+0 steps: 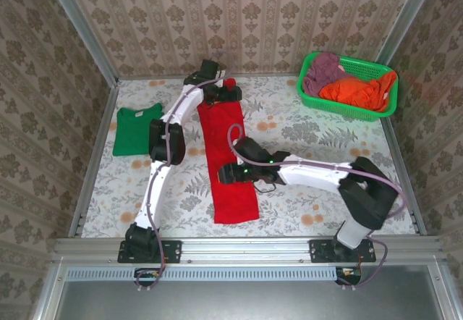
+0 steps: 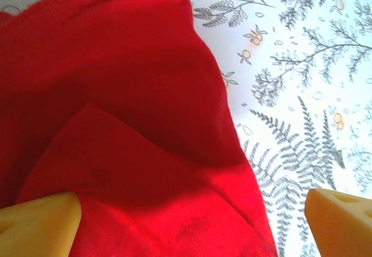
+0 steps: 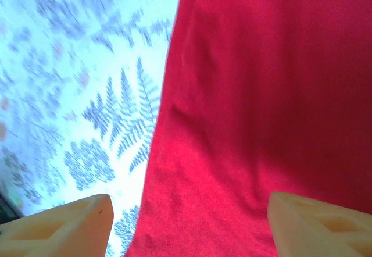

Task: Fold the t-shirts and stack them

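1. Top external view: the red t-shirt [image 1: 215,135] lies in the middle of the table [image 1: 304,139] as one long, narrow strip. Its long axis runs from the far side toward the arm bases, and the near end drifts slightly to the right.
2. The left end effector [image 1: 226,88] sits over the far end of the strip. The right end effector [image 1: 228,174] reaches in from the right, over the strip a little nearer than its middle. The near hem lies beyond it, toward the bases.
3. Left wrist view: the jaws stand wide apart and grip nothing. One of the yellow fingers [image 2: 40,225] is over red cloth and the other is over bare printed table, so a long edge of the strip passes between them. A tucked-in flap shows as a diagonal fold line.
4. Right wrist view: the jaws are parted, again with nothing clamped. One of the pale fingers [image 3: 319,225] hangs over the cloth and its partner is over the table, with a long edge between them.
5. Judged from this, the next fold runs end over end along the long axis. The left arm is plainly nearer the far end, and the right arm is nearer the near hem.
6. The shirt is plain bright red, mostly flat with soft creases.
7. A green t-shirt [image 1: 137,130] lies folded at the table's left, well apart. A green basket [image 1: 333,104] at the far right holds more clothes.
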### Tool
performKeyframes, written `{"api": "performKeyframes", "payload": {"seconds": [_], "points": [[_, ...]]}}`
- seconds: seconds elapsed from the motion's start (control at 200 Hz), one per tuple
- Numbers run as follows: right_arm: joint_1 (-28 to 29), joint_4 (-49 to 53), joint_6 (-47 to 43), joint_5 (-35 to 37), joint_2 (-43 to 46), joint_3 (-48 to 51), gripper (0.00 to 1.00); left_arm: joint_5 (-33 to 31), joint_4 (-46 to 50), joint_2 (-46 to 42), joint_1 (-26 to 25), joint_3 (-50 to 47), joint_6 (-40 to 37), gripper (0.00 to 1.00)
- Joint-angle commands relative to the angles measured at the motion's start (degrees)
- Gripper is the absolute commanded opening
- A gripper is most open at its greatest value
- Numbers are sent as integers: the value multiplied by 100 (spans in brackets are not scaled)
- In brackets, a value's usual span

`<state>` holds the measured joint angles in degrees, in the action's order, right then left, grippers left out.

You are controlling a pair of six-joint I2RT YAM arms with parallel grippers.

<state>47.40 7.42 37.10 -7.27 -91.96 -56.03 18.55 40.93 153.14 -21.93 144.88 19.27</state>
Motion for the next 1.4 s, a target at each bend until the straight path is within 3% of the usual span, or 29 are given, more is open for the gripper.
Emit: {"api": "performKeyframes", "payload": {"seconds": [0.0,0.11,0.205,0.35,0.51,0.605,0.745,0.875,1.025,1.23,1.395], "points": [[-463,-504,-182,432,481,309,71,141,53,-940,22,-186,30,100],[-1013,-732,-109,413,487,278,71,-81,-10,-1703,63,-538,-108,100],[-1417,-742,-124,382,184,-97,70,-386,-272,-2595,87,-1420,-249,100],[-1794,-878,-78,254,-608,-941,69,-973,-1339,-4426,102,-4057,-153,100],[-1910,-547,-104,-228,-1930,-2368,57,-1371,-2267,-6327,1,-6863,223,100],[-1925,-72,-187,-258,-2689,-3241,51,-1567,-2346,-7168,-216,-8058,386,100],[-1979,546,-253,-504,-3630,-4325,52,-1521,-2377,-8027,-654,-9368,1008,100],[-1989,1337,-352,-1006,-4529,-5485,55,-1618,-2596,-8599,-1000,-10225,1572,100],[-2064,1821,-149,-731,-5127,-6107,57,-1622,-2713,-8775,-1093,-10671,1766,100],[-2345,2299,71,177,-5055,-5946,57,-1526,-2707,-8620,-1089,-10603,1457,100],[-2560,2185,22,217,-4660,-5464,57,-1254,-2732,-8500,-687,-10659,1224,100]]}}
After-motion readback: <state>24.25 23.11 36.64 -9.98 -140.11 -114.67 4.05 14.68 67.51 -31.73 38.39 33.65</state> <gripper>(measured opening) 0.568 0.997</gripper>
